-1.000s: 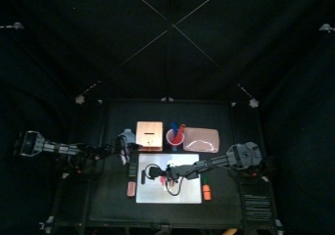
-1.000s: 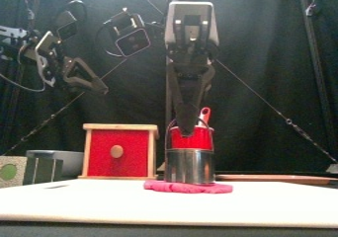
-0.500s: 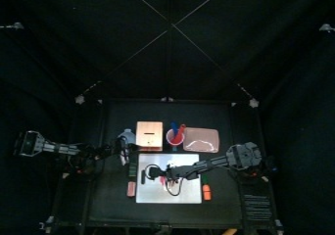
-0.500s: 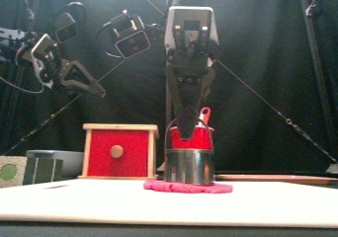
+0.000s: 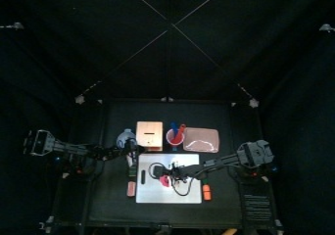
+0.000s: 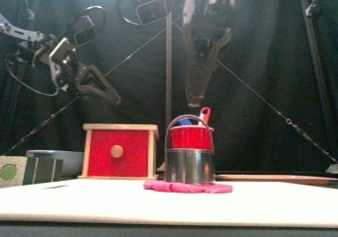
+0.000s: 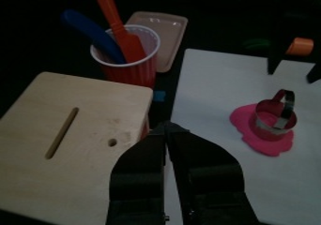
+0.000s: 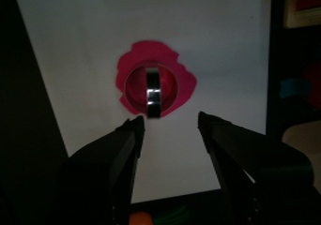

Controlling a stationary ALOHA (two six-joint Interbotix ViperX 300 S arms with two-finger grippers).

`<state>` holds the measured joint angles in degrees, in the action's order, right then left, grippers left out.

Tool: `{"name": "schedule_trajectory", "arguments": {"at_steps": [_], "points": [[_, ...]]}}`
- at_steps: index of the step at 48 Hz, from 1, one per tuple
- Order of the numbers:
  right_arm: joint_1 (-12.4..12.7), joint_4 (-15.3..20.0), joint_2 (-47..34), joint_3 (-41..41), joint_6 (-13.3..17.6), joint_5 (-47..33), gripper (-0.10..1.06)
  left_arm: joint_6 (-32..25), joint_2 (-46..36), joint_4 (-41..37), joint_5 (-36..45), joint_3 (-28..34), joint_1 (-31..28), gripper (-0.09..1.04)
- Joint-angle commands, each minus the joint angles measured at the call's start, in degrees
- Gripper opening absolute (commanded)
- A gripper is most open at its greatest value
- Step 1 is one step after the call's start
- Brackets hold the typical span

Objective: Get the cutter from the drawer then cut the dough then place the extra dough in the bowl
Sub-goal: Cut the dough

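The round metal cutter (image 6: 191, 165) stands upright on the flat pink dough (image 6: 187, 188) on the white cutting board (image 5: 183, 188). My right gripper (image 6: 199, 80) hangs well above it, open and empty. In the right wrist view its open gripper (image 8: 170, 127) looks straight down on the cutter (image 8: 148, 90) and the dough (image 8: 170, 74). My left gripper (image 7: 167, 135) hovers over the wooden box (image 7: 75, 135), jaws closed with nothing between them. In the left wrist view the cutter (image 7: 273, 116) sits apart, on the dough (image 7: 257, 140).
The box with the red drawer front (image 6: 119, 150) stands behind the board's left side, with the red cup (image 6: 191, 138) of toy knives to its right. A pink tray (image 5: 203, 138) lies at the back right, and a blue-grey bowl (image 6: 50, 165) at the left. A small orange toy (image 5: 207, 192) lies just right of the board.
My right gripper has opened, let go of the cutter and risen, its arm drawing back to the right. The left gripper has shifted slightly and its jaws stayed closed.
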<state>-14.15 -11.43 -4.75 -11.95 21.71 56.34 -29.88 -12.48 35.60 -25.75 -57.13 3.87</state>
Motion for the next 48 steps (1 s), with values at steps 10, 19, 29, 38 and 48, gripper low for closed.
{"name": "schedule_trajectory", "arguments": {"at_steps": [10,19,29,38,48], "points": [[0.26,-1.32,13.80,-16.00,-0.09,-23.29,0.84,-0.09,4.48,-0.79,-3.69,6.86,3.96,0.43],[2.29,0.97,18.11,-27.95,-0.09,-41.04,0.84,3.52,4.57,-2.11,-13.80,5.19,9.05,0.43],[7.03,1.23,20.92,-38.85,-0.35,-64.60,0.84,16.08,7.65,-11.16,-25.58,1.85,10.72,0.43],[12.92,-0.79,20.83,-46.05,-1.49,-82.35,0.84,20.74,14.24,-17.58,-27.95,1.05,10.55,0.43],[13.45,-0.70,18.98,-44.56,0.00,-72.95,0.84,20.65,16.35,-16.17,-23.20,2.99,10.46,0.44]]}}
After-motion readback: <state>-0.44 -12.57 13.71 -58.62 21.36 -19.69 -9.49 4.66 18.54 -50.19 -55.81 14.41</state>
